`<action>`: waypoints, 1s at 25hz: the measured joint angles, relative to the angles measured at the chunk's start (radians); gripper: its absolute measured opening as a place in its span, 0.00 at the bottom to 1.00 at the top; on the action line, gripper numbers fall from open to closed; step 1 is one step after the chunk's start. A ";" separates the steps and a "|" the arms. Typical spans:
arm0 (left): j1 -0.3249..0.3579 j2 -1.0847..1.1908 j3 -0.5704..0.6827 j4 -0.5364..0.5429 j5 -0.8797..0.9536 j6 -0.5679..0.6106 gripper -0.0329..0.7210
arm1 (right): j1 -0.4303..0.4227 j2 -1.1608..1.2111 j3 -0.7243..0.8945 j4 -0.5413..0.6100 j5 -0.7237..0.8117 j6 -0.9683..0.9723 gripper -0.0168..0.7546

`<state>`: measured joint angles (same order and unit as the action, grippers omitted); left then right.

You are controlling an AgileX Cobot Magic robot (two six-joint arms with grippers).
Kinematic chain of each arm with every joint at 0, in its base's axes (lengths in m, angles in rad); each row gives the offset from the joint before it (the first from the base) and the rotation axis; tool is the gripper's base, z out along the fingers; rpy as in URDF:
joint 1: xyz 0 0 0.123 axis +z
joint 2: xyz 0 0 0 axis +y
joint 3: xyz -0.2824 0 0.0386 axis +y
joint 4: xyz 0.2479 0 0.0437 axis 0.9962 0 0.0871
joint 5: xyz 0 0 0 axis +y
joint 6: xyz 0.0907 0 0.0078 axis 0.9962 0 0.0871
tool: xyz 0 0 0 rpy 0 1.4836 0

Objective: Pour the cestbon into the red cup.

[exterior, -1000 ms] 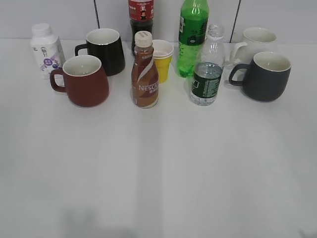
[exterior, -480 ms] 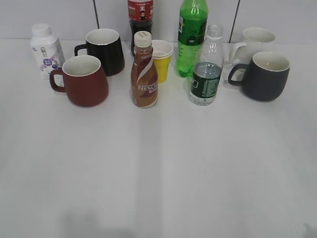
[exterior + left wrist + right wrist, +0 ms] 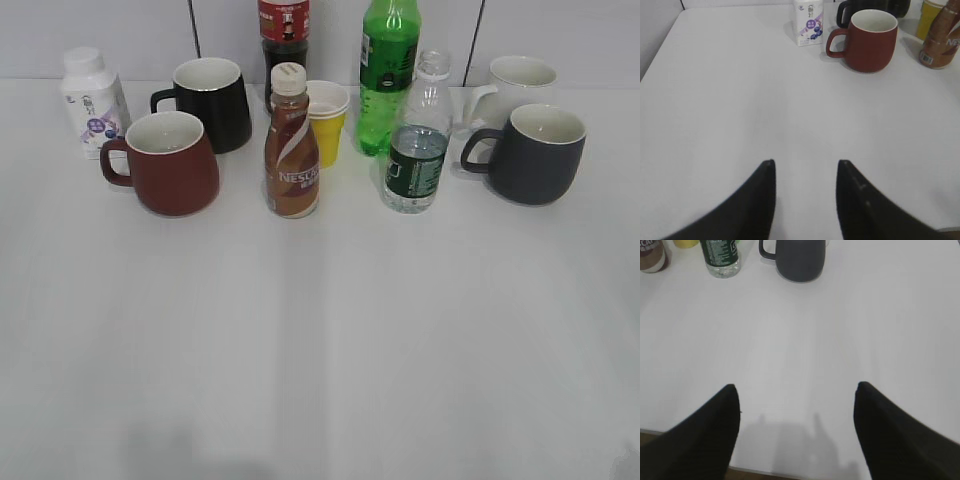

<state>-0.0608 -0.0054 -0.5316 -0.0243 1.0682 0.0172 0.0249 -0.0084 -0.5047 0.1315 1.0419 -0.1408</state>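
Right wrist view shows your right gripper (image 3: 796, 432) with its 2 fingers spread wide and nothing between them, hovering over bare worktop (image 3: 840, 330) near the front edge; the left gripper (image 3: 805, 200) is likewise parted and empty, well above the front-left area. From the right gripper, look toward the far edge: the cestbon (image 3: 416, 135) stands upright in the back row, right of centre, apparently uncapped, just in front of the green bottle (image 3: 388, 75) and near the dark grey mug (image 3: 530, 152). Take it with the right arm, since it sits on that side. Come in from the front, level with the table, and close on the ribbed body around the dark label, gently enough not to squeeze water out of the open neck. Mind the grey mug's handle, which points toward the bottle. The red cup (image 3: 170, 162) waits well apart toward the back-left corner, with the Nescafe bottle (image 3: 291, 145) standing between the 2. Lift clear before you cross, carry upright, then tip slowly over the cup's white inside.
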 joint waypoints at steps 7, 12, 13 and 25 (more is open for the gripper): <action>0.000 0.000 0.000 0.000 0.000 0.000 0.45 | 0.000 0.000 0.000 0.000 -0.001 0.000 0.72; 0.000 0.000 0.000 0.000 0.000 0.000 0.45 | 0.000 0.000 0.000 0.000 0.000 0.000 0.72; 0.000 0.000 0.000 0.000 0.000 0.000 0.45 | 0.000 0.000 0.000 0.000 0.000 0.000 0.72; 0.000 0.000 0.000 0.000 0.000 0.000 0.45 | 0.000 0.000 0.000 0.000 -0.001 0.000 0.71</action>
<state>-0.0604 -0.0054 -0.5316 -0.0243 1.0682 0.0172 0.0249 -0.0084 -0.5047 0.1315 1.0408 -0.1406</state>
